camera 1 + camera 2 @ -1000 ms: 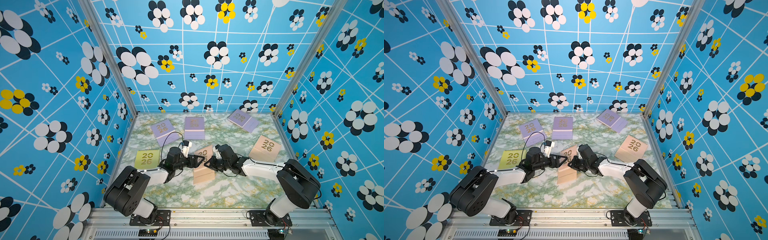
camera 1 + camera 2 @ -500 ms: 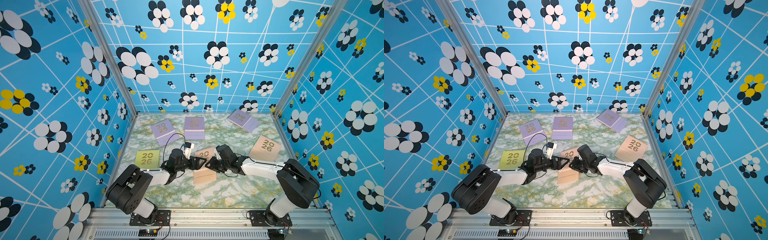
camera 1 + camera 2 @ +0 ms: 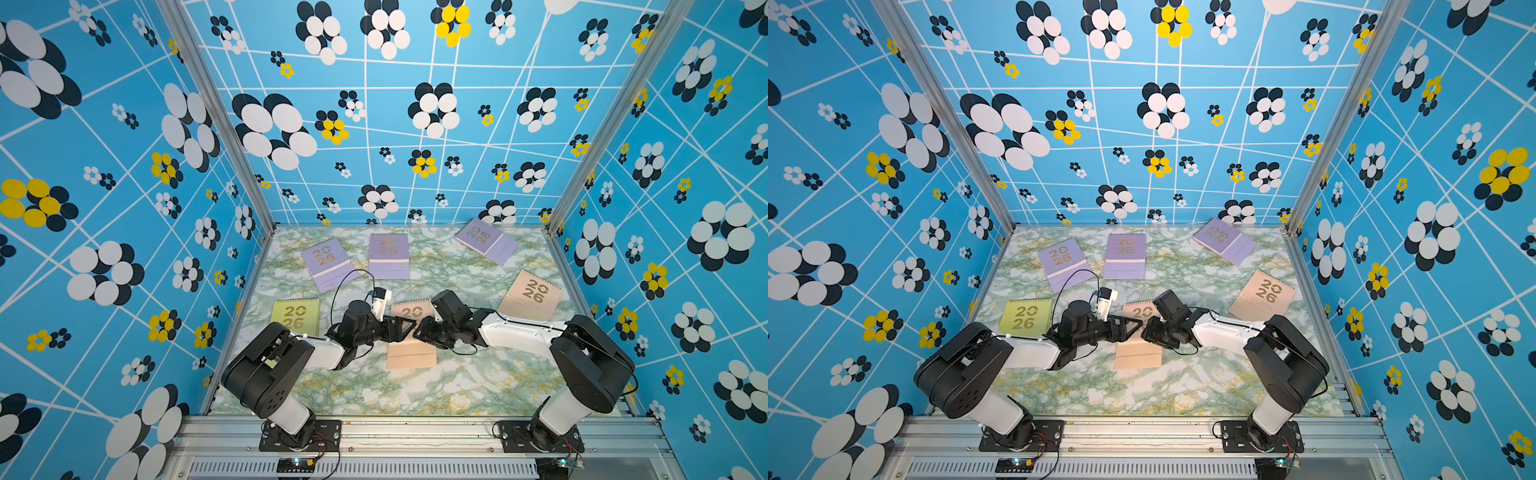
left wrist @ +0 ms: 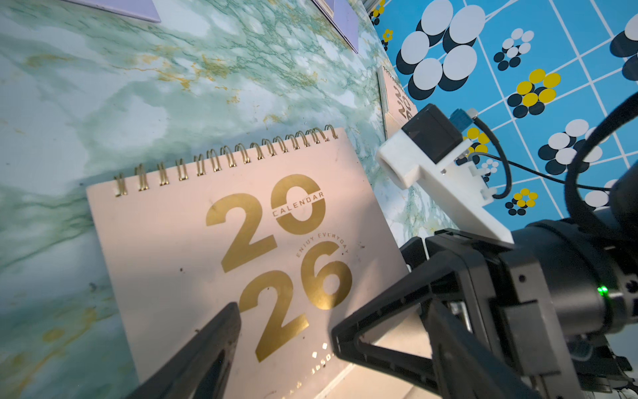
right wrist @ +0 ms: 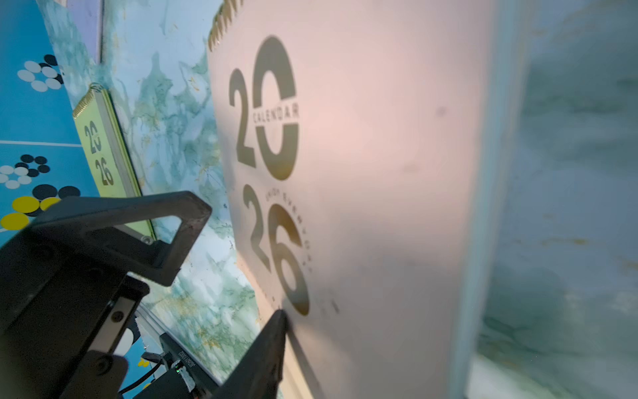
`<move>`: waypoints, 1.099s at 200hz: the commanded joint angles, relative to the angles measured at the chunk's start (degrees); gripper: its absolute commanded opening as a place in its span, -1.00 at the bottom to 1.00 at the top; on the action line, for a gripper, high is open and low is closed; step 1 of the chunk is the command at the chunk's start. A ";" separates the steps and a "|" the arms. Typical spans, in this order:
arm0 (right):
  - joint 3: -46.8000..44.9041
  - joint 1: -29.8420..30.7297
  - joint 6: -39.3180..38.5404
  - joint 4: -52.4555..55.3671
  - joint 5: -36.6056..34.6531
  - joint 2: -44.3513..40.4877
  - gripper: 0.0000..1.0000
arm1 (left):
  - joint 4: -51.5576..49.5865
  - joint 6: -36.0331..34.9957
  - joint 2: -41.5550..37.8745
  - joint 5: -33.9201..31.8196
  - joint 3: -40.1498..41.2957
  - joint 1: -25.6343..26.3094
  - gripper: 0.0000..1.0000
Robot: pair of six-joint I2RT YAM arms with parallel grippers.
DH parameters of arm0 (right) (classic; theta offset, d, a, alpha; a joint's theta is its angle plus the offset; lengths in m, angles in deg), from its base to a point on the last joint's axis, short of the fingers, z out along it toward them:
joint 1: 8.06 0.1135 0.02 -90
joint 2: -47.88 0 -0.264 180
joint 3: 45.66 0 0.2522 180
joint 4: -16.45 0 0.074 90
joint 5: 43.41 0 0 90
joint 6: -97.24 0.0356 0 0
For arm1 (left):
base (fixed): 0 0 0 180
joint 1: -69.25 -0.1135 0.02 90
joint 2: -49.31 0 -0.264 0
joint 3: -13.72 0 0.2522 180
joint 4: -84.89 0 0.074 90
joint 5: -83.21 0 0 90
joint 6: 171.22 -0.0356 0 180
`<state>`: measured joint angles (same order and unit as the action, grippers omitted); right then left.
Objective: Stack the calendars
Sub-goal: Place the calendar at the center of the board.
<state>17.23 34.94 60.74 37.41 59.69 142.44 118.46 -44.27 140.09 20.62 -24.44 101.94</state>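
Observation:
Six calendars with gold "2026" covers lie apart on the marble table (image 3: 415, 390). Three lilac ones (image 3: 328, 262) (image 3: 388, 255) (image 3: 486, 241) lie along the back. A yellow one (image 3: 296, 316) (image 5: 103, 155) is at the left and a peach one (image 3: 530, 295) at the right. A second peach calendar (image 3: 411, 355) (image 3: 1138, 355) (image 4: 241, 241) (image 5: 362, 172) lies flat in the middle. Over it my left gripper (image 3: 405, 328) (image 4: 286, 331) stands open, nothing between its fingers. My right gripper (image 3: 419, 330) (image 5: 241, 262) faces it, open, one fingertip (image 5: 276, 331) touching the cover's edge.
Blue flowered walls (image 3: 124, 208) close in the table on three sides, with metal posts (image 3: 582, 166) at the back corners. Both arm bases (image 3: 291, 415) (image 3: 552, 411) sit on the front rail. In the left wrist view the right arm (image 4: 552, 276) is close beside my left gripper.
My right gripper's jaws have gone from shut to apart over the middle peach calendar. The left gripper has stayed open and edged a little nearer to the right one.

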 commanded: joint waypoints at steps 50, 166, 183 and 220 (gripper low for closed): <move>4.65 0.10 -3.52 13.52 -6.31 1.68 0.17 | 5.49 2.63 1.25 -2.83 3.22 1.13 0.71; 6.05 -1.82 -5.06 16.37 -9.26 -0.21 0.38 | -4.04 -0.06 -7.88 -6.93 4.81 1.32 0.71; 6.72 -2.64 -5.78 16.22 -9.12 -0.09 0.38 | -10.32 -2.91 -11.07 -8.65 4.32 1.72 0.73; 8.84 -4.32 -7.60 15.63 -7.98 1.81 0.37 | -13.65 -4.27 -10.72 -9.49 4.62 2.36 0.73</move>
<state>23.59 31.44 55.40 52.34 51.60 143.40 110.15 -46.10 128.66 12.76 -20.24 103.78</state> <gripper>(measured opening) 0.684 0.867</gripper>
